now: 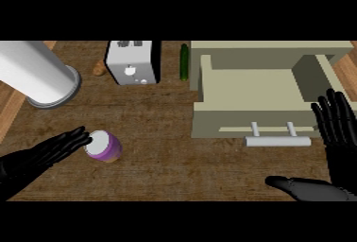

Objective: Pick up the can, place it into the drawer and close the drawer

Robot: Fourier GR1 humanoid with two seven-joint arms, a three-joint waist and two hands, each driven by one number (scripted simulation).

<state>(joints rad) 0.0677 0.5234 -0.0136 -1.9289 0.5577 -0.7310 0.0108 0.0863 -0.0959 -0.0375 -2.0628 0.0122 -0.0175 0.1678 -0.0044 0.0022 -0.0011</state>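
Beside left hand (49,151), fingers straight: can (104,146) | drawer (254,90) open | right hand (335,142) spread

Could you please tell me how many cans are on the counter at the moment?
1: the purple can with a white lid stands at the wooden counter's front left, at the black left hand's fingertips. None shows inside the open beige drawer.

The counter (174,165) is lit evenly and moderately; no single source is indicated. Only faint, soft shadows are cast. The drawer (258,90) floor is pale, its inner walls darker. Mild shading is seen on the white cylinder (38,73), upper left. No glare, blur or edge distortion is observed.
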